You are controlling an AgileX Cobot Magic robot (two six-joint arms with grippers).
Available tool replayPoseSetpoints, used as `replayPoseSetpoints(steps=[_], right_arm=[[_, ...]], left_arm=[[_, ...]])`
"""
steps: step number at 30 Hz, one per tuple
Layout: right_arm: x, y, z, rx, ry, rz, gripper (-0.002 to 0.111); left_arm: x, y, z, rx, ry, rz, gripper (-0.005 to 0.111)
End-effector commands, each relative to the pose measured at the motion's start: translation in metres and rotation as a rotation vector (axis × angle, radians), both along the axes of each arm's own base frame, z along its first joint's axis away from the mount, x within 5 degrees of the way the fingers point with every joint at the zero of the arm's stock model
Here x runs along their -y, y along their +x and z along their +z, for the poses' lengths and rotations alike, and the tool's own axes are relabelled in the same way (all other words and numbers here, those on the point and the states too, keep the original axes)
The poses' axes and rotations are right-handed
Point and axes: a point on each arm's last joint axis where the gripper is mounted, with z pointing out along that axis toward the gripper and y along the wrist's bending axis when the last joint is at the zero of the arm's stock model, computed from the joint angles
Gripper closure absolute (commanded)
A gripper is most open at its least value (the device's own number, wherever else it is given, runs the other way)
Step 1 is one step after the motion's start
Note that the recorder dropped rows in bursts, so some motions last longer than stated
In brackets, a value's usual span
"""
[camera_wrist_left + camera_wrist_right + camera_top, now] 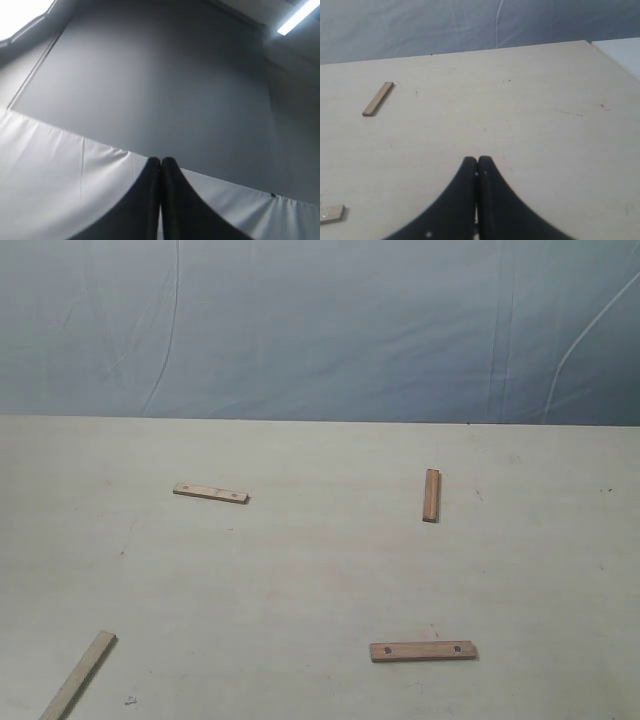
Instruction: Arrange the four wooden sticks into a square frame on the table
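Four wooden sticks lie apart on the table (320, 570), forming no square. One stick (211, 493) with holes lies at the left middle, another (431, 495) points away at the right, a third (423, 651) with two holes lies near the front right, and a fourth (78, 676) runs off the front left edge. Neither gripper shows in the exterior view. My left gripper (161, 161) is shut and empty, facing a grey wall and white sheet. My right gripper (478, 160) is shut and empty above the table, with one stick (378, 98) far ahead and a stick end (332, 213) to the side.
A blue-grey sheet backdrop (320, 325) hangs behind the table's far edge. In the right wrist view the table's corner and a white surface (620, 50) show beyond it. A ceiling light (298, 16) shows in the left wrist view.
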Motion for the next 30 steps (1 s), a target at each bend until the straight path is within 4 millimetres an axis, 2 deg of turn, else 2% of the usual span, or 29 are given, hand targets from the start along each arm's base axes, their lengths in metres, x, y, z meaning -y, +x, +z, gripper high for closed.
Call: replayPoseSetpoints(steps=[1,3,5,7,11,15,18,22,26,30], right_arm=[[0.0,0.0,0.001,0.013,-0.005,-0.004,0.109],[0.0,0.0,0.001,0.013,-0.005,-0.004,0.109],[0.0,0.0,0.001,0.013,-0.005,-0.004,0.109],[0.0,0.0,0.001,0.011,-0.005,-0.004,0.109],[0.0,0.0,0.001,0.011,-0.005,-0.004,0.109],[0.0,0.0,0.001,0.011,-0.005,-0.004,0.109],[0.0,0.0,0.001,0.011,-0.005,-0.004,0.109],[0.0,0.0,0.001,0.011,-0.005,-0.004,0.109],[0.0,0.0,0.001,0.011,-0.005,-0.004,0.109],[0.0,0.0,0.001,0.015,-0.005,-0.004,0.109]], left_arm=[[0.006,0.026,0.044,-0.164,0.159,0.124,0.107],[0.008,0.052,0.053,-0.386,0.259,0.177,0.107],[0.008,0.076,0.054,-0.618,0.36,0.247,0.107],[0.005,0.097,0.052,-0.844,0.383,0.271,0.107],[0.007,0.136,0.027,-1.308,0.475,0.271,0.107],[0.027,0.156,-0.008,-1.636,0.652,0.142,0.107],[0.046,0.163,-0.032,-1.788,0.75,0.007,0.107],[0.059,0.171,-0.07,-1.919,0.867,-0.062,0.102],[0.063,0.178,-0.11,-1.984,0.918,-0.079,0.083],[0.067,0.185,-0.143,-2.06,0.932,-0.1,0.053]])
